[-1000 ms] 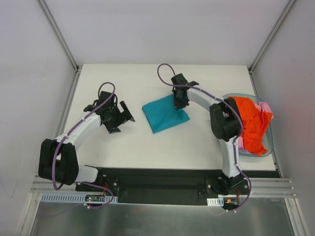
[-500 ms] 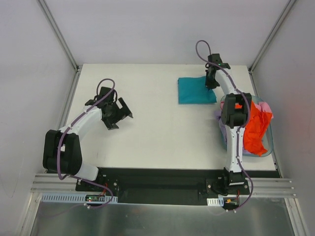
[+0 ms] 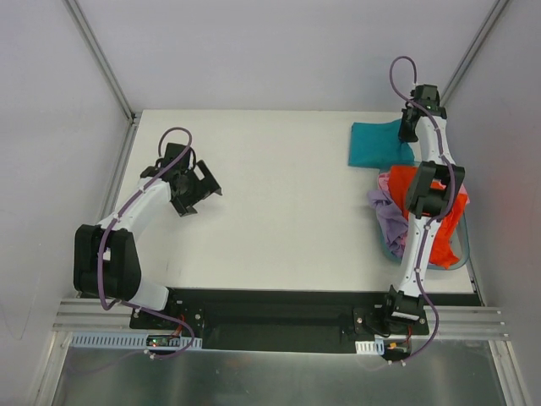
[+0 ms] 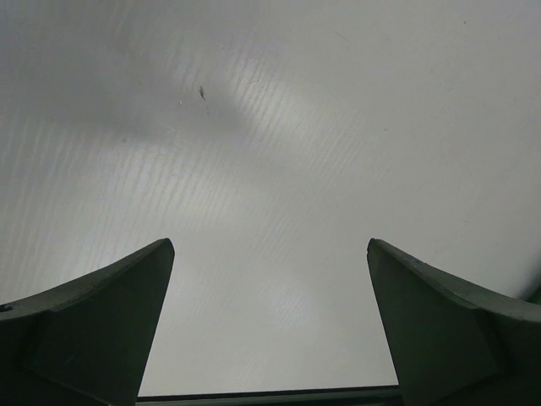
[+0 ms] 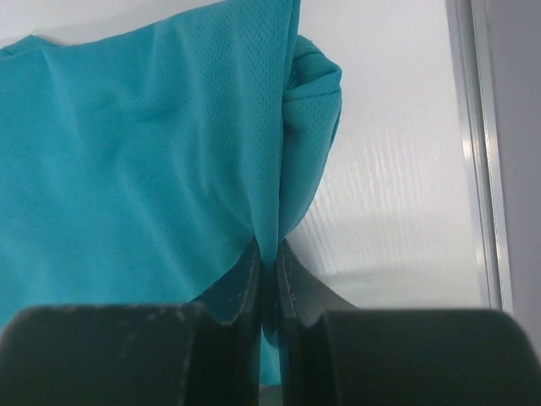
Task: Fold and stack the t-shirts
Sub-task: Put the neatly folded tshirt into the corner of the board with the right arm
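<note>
Presently right tool (image 5: pixel 269 254) pinches a fold at the right edge of the teal t-shirt (image 3: pixel 376 144), far-right on bench (image 3: pixel 279 211); left tool (image 3: pixel 201 188) gapes wide, well apart.

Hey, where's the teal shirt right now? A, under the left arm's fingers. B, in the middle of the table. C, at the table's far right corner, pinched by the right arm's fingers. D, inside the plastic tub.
C: the teal shirt sits at the far right corner of the table, and the right wrist view shows the right arm's fingers closed on a fold of it.
</note>
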### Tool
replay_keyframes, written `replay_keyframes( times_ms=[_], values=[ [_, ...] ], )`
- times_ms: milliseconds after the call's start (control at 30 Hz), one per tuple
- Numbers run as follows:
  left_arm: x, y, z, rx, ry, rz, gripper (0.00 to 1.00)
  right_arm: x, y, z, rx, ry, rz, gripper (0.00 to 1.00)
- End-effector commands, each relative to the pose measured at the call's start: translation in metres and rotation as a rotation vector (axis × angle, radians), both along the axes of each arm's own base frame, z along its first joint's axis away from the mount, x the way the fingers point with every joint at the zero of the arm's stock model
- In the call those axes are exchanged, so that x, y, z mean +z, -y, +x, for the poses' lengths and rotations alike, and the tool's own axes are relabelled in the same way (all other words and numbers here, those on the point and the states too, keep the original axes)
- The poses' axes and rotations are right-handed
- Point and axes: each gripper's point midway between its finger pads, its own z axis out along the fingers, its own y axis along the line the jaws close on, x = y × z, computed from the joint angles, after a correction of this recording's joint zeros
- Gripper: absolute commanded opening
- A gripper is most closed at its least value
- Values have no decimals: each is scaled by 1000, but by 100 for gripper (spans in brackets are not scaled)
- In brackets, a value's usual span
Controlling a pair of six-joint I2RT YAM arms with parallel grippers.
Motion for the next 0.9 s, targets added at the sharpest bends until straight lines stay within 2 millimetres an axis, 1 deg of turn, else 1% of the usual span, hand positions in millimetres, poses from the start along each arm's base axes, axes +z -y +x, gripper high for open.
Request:
replay_keyframes(
  times_ms=[0, 33, 100, 133, 200, 233, 267, 300, 333, 367, 400, 433, 467, 500, 533, 567, 600, 633, 667, 700, 733, 767, 800, 833, 867],
  values=[
    [20, -9, 7, 7, 51, 34, 99, 13, 4, 17, 73, 57, -52, 11],
    [21, -10, 7, 9, 53, 37, 99, 15, 5, 17, 84, 58, -64, 15],
    [26, -13, 9, 7, 66, 56, 99, 25, 10, 21, 84, 84, -92, 23],
    [28, -16, 9, 9, 65, 70, 99, 31, 13, 22, 86, 96, -109, 23],
    [37, -20, 13, 10, 88, 88, 99, 51, 17, 27, 83, 143, -144, 29],
    [41, -20, 14, 7, 95, 92, 99, 58, 19, 29, 81, 160, -158, 40],
    [49, -20, 16, 6, 118, 91, 99, 66, 23, 30, 75, 176, -179, 45],
    [53, -20, 17, 8, 127, 89, 99, 80, 22, 29, 73, 199, -187, 52],
    [57, -20, 18, 5, 139, 87, 99, 90, 23, 28, 68, 215, -191, 65],
    [63, -19, 17, 4, 156, 84, 99, 98, 22, 26, 62, 230, -186, 70],
    [66, -19, 16, 4, 163, 80, 99, 121, 20, 22, 55, 268, -186, 76],
    [66, -19, 14, 3, 166, 78, 99, 122, 15, 18, 67, 265, -164, 90],
    [71, -19, 12, 3, 183, 74, 99, 130, 10, 15, 75, 279, -149, 99],
    [72, -18, 10, 2, 185, 69, 99, 140, 4, 9, 83, 292, -131, 97],
    [70, -19, 5, 0, 180, 67, 99, 154, -11, -1, 140, 306, -92, 97],
    [75, -19, 2, 0, 200, 63, 99, 163, -24, -9, 172, 310, -81, 97],
    [75, -19, -1, -1, 200, 62, 99, 173, -34, -16, 192, 316, -83, 97],
    [73, -20, -5, 1, 197, 63, 99, 204, -42, -32, 202, 359, -109, 97],
    [78, -20, -8, 0, 218, 60, 99, 194, -60, -43, 230, 323, -115, 97],
    [79, -20, -10, 0, 220, 59, 99, 199, -69, -52, 236, 328, -123, 97],
    [79, -20, -12, -5, 224, 56, 99, 225, -79, -69, 245, 383, -120, 97],
    [83, -20, -13, -21, 238, 60, 99, 205, -97, -81, 275, 340, -95, 97],
    [86, -20, -13, -28, 244, 61, 99, 203, -108, -91, 284, 343, -72, 97],
    [90, -19, -12, -31, 251, 57, 99, 205, -122, -97, 290, 373, -21, 97],
    [92, -16, -13, -43, 254, 48, 99, 222, -140, -115, 316, 424, 9, 97]
  ],
)
